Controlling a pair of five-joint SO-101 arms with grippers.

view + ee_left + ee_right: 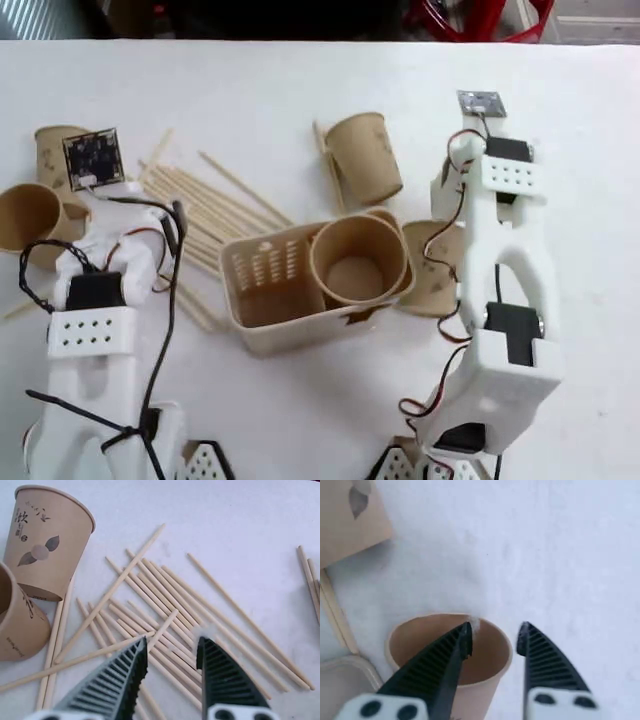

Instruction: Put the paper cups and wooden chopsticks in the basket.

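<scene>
Right pincer [495, 628] parted, empty, straddling the rim of the paper cup [485, 666] just beside the basket [262, 278]: lower it until one finger sits well inside before you close. Left pincer [172, 645] parted, empty, over the chopsticks [165, 595] on the desk [300, 90].

Bright, even light, soft faint shadows beside paper cups [365, 155] on white table [300, 90].
</scene>
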